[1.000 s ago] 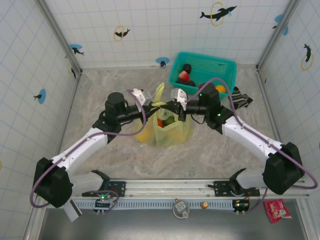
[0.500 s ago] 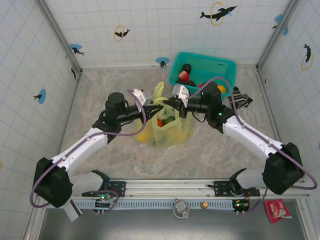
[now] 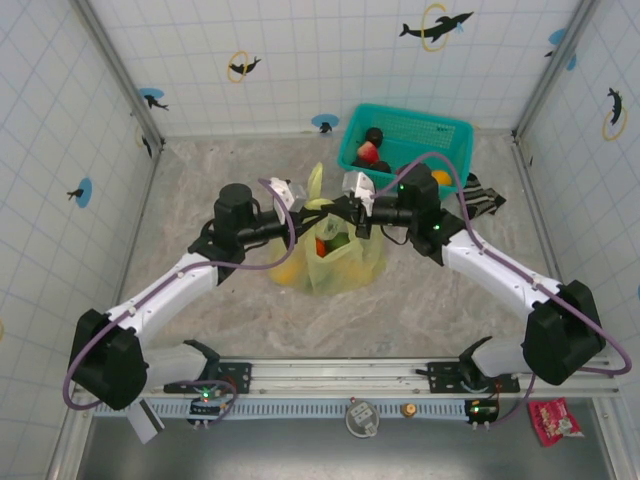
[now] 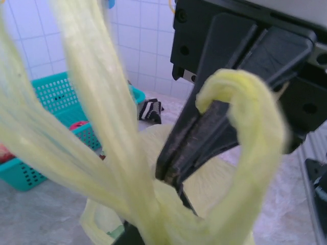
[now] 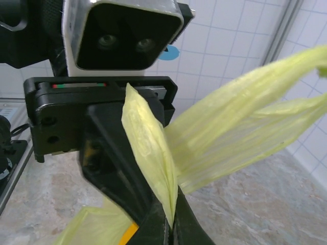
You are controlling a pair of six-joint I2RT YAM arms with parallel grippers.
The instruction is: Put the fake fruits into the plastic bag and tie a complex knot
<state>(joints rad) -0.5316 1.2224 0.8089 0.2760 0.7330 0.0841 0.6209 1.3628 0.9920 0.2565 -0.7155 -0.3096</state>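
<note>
Left gripper [image 3: 303,206] and right gripper [image 3: 337,209] are being held shut on the handles [image 3: 318,184] of the plastic bag [image 3: 340,266], mid-table near the basket [image 3: 410,113]; film judged light, limp, slippery, so bunched straps are being favoured as grip points.

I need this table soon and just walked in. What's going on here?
Two robot arms are tying up a yellow-green plastic bag in the middle of the table. The left gripper and the right gripper meet just above it, both shut on the bag's handles. One handle loops over the right gripper's fingers. A few fake fruits sit inside the bag, and a few more lie in the teal basket behind it. The knot looks unfinished.
</note>
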